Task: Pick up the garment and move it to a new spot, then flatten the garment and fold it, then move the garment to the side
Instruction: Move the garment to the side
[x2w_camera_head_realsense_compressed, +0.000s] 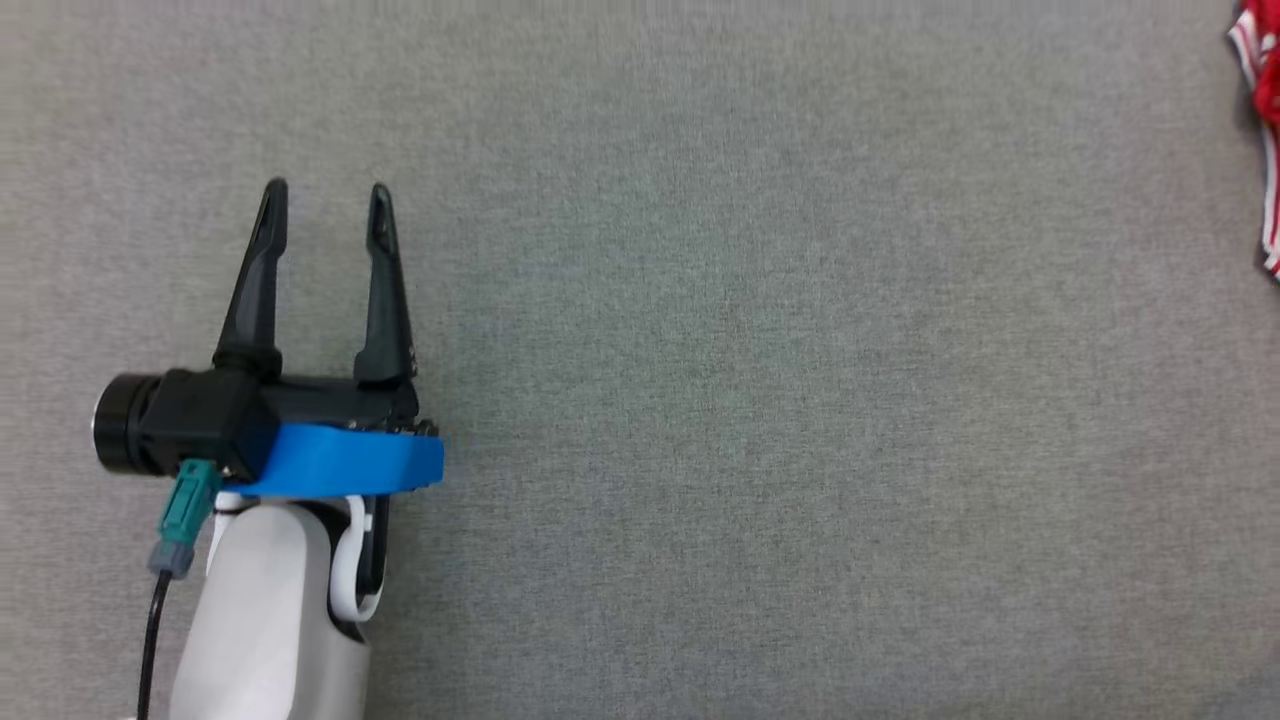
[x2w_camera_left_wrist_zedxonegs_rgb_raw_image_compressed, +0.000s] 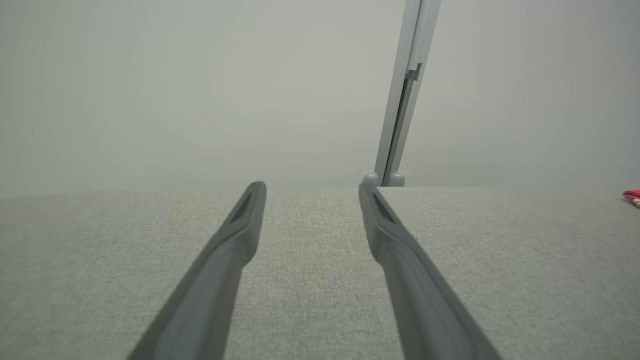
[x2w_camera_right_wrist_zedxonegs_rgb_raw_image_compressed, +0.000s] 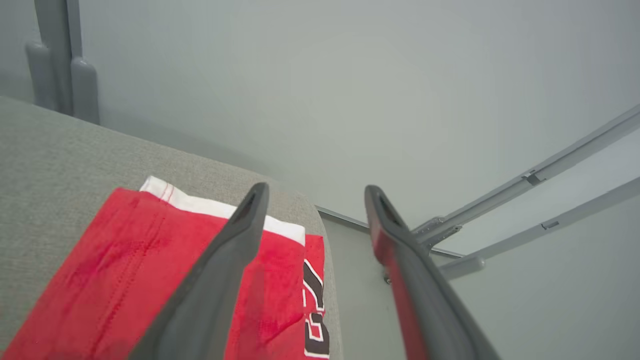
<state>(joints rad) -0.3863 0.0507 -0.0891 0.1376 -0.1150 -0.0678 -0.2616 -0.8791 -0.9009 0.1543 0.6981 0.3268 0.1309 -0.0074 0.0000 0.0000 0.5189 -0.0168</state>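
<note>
Left gripper: both dark fingers spread wide, pointing up the head view, with nothing between them and nothing gripped. It sits at the lower left of that view over the grey fabric surface. A blue band wraps the wrist below the finger base. A black camera barrel juts out to one side, with a teal plug and a dark cable under it. The pale forearm runs off the bottom edge.

Left wrist view: the left gripper shows a wide gap between its tips, with grey fabric visible through it. Cannot tell whether the fingers touch the surface or ride just above it. Beyond the far edge are a pale wall and a grey upright post.

On the other arm, the right gripper has its jaws wide apart and holds nothing. One finger crosses over the garment in the right wrist view; contact with the cloth cannot be judged. The other finger hangs out past the surface's edge and carries a red tint on its inner face.

Garment notes: red, with a white band along the far hem and black-and-white numerals on the side nearest the drop-off. What shows of it lies fairly flat on the rounded corner of the grey surface. The head view catches the garment as a red-and-white sliver at the upper right margin, well apart from the left gripper. The left wrist view has a scrap of it at the far right.

Past the corner, grey rails slant across a pale background.
</note>
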